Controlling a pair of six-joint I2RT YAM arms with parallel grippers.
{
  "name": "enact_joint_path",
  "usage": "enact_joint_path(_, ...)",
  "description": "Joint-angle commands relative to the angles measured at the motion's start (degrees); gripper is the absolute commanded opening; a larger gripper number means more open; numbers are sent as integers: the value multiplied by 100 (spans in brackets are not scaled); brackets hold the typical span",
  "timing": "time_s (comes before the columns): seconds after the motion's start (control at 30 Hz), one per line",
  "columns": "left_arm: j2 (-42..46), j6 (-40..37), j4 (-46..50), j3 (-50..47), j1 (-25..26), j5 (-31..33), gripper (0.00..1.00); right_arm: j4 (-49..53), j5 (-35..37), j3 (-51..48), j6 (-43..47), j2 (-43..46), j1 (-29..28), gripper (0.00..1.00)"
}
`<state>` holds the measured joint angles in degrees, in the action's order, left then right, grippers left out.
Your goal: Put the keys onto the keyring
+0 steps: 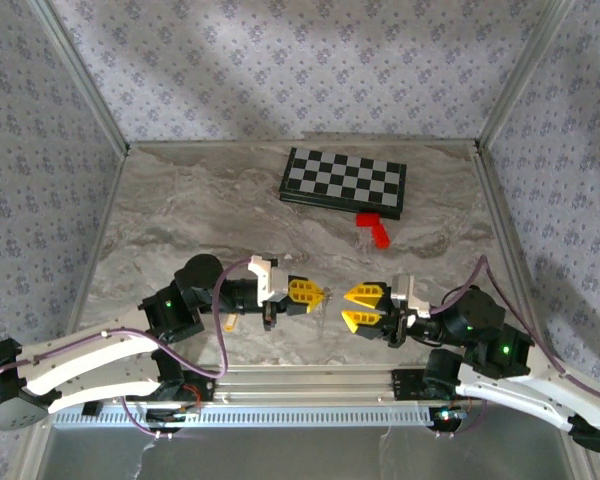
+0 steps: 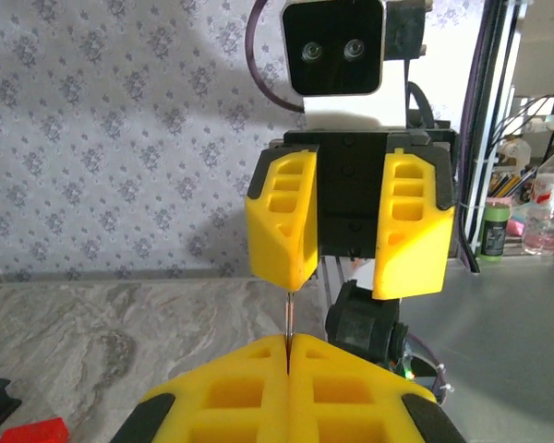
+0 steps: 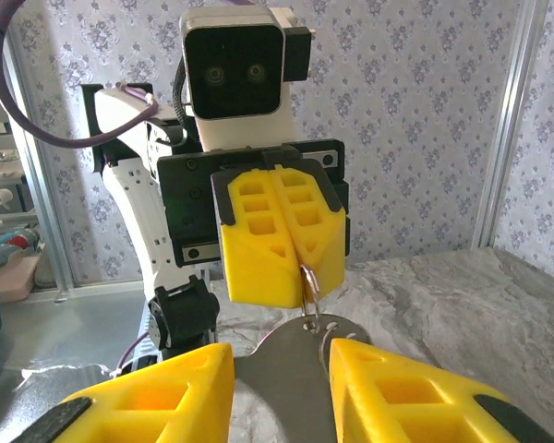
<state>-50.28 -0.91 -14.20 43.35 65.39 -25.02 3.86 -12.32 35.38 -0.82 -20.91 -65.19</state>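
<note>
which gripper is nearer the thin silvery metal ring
Left. The left gripper is shut on the thin silvery metal ring itself. The right gripper faces it, open, with the ring just ahead of its tips.

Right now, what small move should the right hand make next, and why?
Probably move the right hand gently forward: its fingers stand apart just short of a flat silvery piece, likely a key, which meets the ring pinched in the shut left hand.
</note>
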Motion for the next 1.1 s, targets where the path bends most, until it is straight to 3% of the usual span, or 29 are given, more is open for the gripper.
enact_joint_path(0.0, 96, 159, -546, -42, 40, -222, 0, -304, 38, -74, -93, -22, -45, 33)
enact_joint_path(0.43, -11, 157, -490, 15, 53, -350, 0, -486, 2, -95, -199, -194, -55, 34)
enact_joint_path(1.07, -30, -930, 1833, 838, 53, 112, 0, 931, 443, 427, 265, -549, -116, 35)
